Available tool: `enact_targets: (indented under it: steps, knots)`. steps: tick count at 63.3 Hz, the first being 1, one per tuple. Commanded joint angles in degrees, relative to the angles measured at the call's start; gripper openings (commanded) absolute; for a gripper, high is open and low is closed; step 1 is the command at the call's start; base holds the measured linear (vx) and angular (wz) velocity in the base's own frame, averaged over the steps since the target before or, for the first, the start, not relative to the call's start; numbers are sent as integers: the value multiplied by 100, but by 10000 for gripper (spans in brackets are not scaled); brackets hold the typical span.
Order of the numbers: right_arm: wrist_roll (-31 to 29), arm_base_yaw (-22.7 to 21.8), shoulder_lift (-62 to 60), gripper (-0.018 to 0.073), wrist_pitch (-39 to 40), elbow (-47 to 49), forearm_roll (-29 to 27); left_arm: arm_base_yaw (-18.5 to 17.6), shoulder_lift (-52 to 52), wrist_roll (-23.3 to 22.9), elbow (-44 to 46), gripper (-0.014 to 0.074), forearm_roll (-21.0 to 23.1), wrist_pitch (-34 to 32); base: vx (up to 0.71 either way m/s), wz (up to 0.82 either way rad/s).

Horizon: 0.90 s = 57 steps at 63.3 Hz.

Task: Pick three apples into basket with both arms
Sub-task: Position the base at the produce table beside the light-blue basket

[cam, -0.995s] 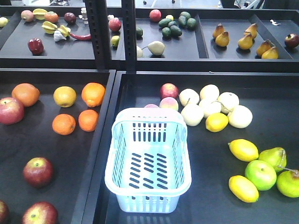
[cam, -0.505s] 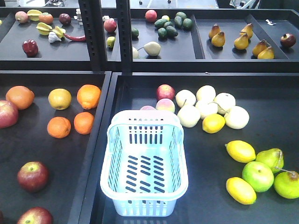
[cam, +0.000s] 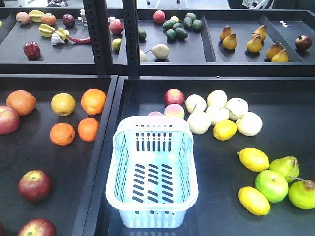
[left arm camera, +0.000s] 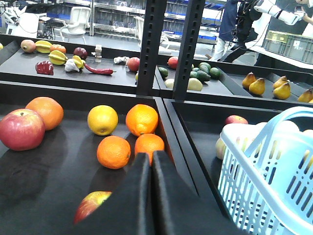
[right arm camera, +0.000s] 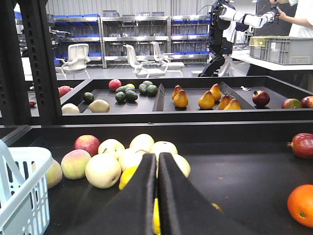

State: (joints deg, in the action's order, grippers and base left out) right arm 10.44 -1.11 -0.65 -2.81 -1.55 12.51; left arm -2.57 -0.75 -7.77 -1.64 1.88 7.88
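Front-facing camera shows the basket (cam: 153,216) empty in the right tray (cam: 275,98); dark apples (cam: 34,185) lie in the left tray (cam: 29,152), the nearest (cam: 37,227) cut off by the frame's bottom edge. On its wrist view the left gripper (left arm camera: 150,164), fingers pressed together on nothing, half hides one apple (left arm camera: 90,205); the right gripper (right arm camera: 157,164), likewise closed, masks a lemon (right arm camera: 128,176).

Black left tray (cam: 59,206) carries oranges (cam: 93,101) and dark apples (cam: 34,185) nearer the front. Right tray (cam: 275,98) holds the basket (cam: 152,217), pale fruit (cam: 236,108), lemons (cam: 253,159), green apples (cam: 271,185).
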Motion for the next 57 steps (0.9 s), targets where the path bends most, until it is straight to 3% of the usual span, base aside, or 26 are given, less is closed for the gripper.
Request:
enact_targets:
  steps: [1,10,19,28,48,57]
  knots:
    - [-47,-38,-68,-5,401,-77,51,-29,-73,-16,145,-6,38,-396,0,0]
    - [-47,-38,-68,-5,401,-77,51,-29,-73,-399,146,-6,340,-515,0,0]
    - [-47,-38,-68,-5,401,-77,51,-29,-73,-1503,146,-6,1444,-545,0,0]
    - [-47,-38,-68,-5,401,-77,51,-29,-73,-2052,146,-6,2329,-609,0,0]
    - [-47,-38,-68,-5,401,-77,51,-29,-73,-2175,434,-6,4195,-1563,0,0]
    - [-47,-38,-68,-5,401,-77,51,-29,-73,-2153,821,-6,4168,-1577,0,0]
